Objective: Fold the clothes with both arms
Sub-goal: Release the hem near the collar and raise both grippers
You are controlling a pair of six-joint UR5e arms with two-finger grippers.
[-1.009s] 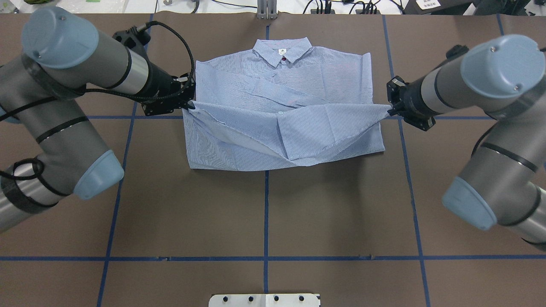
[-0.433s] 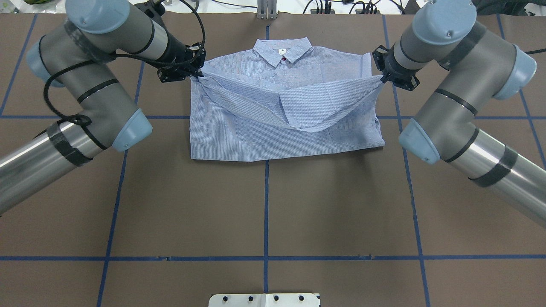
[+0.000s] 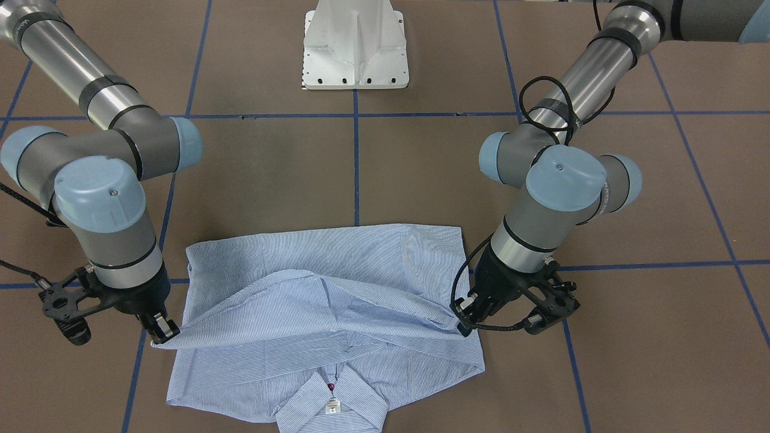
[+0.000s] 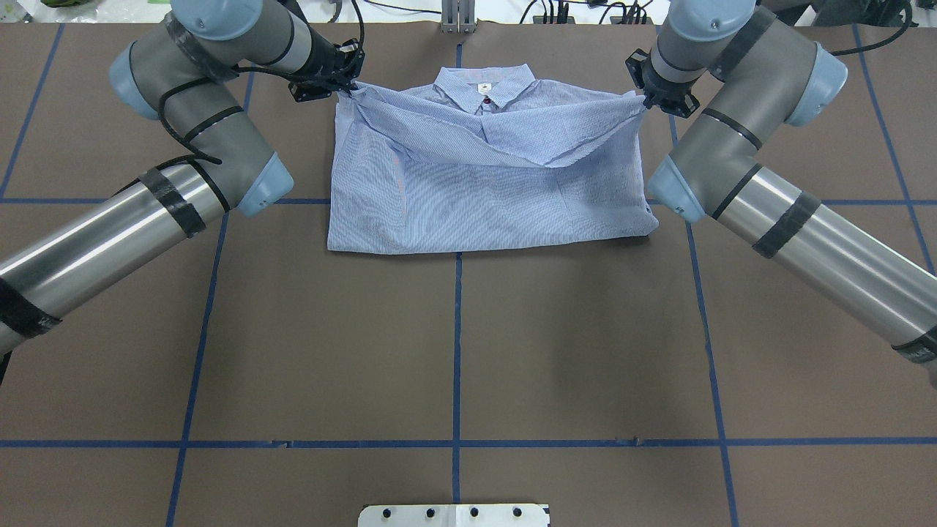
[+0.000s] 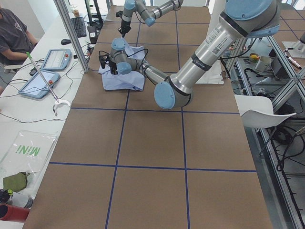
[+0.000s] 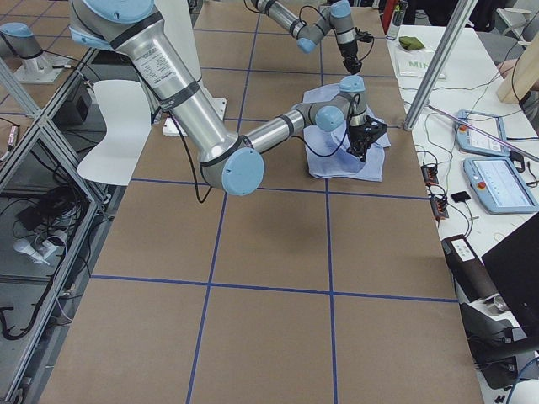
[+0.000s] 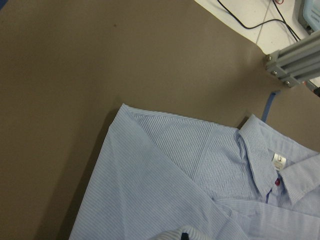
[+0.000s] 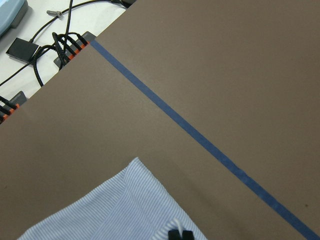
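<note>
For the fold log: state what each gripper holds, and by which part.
Both hold the shirt. The left gripper has its jaws pinching one end corner of the raised, folded-over edge; the right gripper pinches the other.

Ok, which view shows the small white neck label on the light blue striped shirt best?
The left wrist view: the small white neck label is largest there. Front-facing and overhead show it tiny; the right wrist and side views don't.

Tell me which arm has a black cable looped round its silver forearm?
The left arm, on the overhead view's left; its cable loops there. The right arm shows only flat black bands.
</note>
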